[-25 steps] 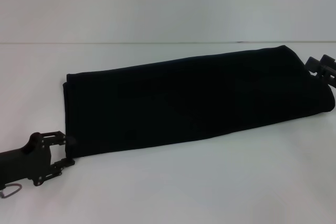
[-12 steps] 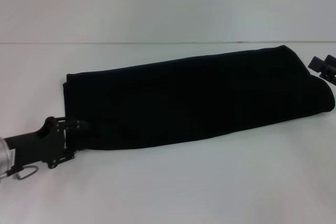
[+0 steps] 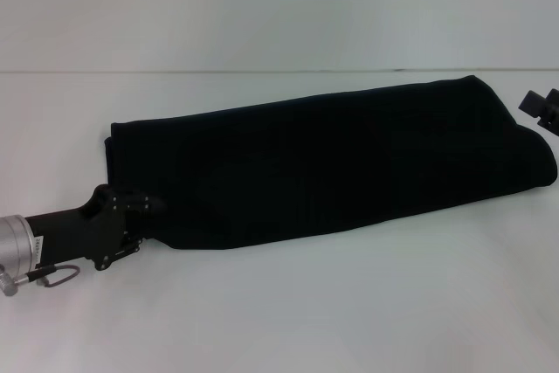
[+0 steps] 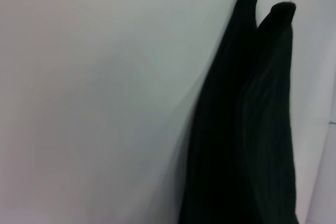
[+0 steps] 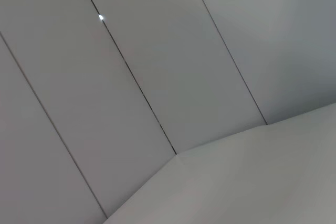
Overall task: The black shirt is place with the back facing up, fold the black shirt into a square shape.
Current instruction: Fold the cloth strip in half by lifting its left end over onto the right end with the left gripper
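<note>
The black shirt (image 3: 332, 163) lies across the middle of the white table (image 3: 288, 312) as a long, narrow band, already folded lengthwise, running from our near left up toward the far right. It is plain matte cloth, soft and limp, with rounded fold edges; in the left wrist view we see two layers of it (image 4: 247, 129) ending in blunt, rolled tips against the bare surface.

Our left claw (image 3: 144, 211) sits at the near-left end of the band, its tip against or just under the hem. We cannot tell how far it is open, nor whether it has any cloth, because black fingers merge with black fabric. Our right claw (image 3: 541, 107) shows only partly at the picture's edge, beside the far-right end, and it is open.

We judge the main risk to be a partial grab: if we catch only the upper layer, the layers may slide apart when lifted and the fold may come out crooked. Dragging the end could also bunch the cloth instead of doubling it squarely.
</note>
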### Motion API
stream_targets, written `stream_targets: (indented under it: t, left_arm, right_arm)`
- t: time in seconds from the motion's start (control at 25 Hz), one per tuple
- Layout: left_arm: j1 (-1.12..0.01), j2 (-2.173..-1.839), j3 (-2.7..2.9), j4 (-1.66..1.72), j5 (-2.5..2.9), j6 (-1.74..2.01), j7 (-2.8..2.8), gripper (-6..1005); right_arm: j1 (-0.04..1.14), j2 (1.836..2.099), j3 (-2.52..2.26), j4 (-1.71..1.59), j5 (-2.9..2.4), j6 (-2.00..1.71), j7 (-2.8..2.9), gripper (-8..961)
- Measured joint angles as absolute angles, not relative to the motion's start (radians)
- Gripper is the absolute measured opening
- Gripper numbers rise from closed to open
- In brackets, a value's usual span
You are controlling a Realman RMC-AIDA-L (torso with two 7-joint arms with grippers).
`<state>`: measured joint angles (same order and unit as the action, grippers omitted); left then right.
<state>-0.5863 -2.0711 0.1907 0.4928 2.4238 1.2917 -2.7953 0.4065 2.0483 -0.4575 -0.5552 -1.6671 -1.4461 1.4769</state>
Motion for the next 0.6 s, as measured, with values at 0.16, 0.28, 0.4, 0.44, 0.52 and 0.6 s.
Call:
stream_targets:
  t: [0.16, 0.28, 0.4, 0.44, 0.52, 0.6]
  left_arm:
    - [-0.587, -2.068, 0.199, 0.493, 2.425, 1.288, -2.797, 430]
    - [-0.587, -2.064, 0.199, 0.495, 2.425, 1.288, -2.797, 333]
    - [-0.588, -2.061, 0.2, 0.498, 2.425, 1.288, -2.793, 162]
    - [-0.588, -2.059, 0.2, 0.502, 2.425, 1.288, -2.791, 56]
    - [-0.59, -2.051, 0.2, 0.51, 2.425, 1.291, -2.786, 47]
    - [-0.594, -2.038, 0.201, 0.518, 2.425, 1.293, -2.774, 38]
  right_arm:
    - [0.407, 2.051, -0.451, -0.555, -1.667, -1.447, 1.477, 775]
    - [0.407, 2.051, -0.45, -0.555, -1.667, -1.448, 1.477, 775]
    - [0.406, 2.051, -0.444, -0.555, -1.667, -1.448, 1.477, 775]
    - [0.406, 2.052, -0.442, -0.555, -1.667, -1.448, 1.477, 775]
    - [0.407, 2.051, -0.44, -0.555, -1.667, -1.447, 1.477, 774]
    - [0.409, 2.051, -0.439, -0.555, -1.667, -1.447, 1.478, 774]
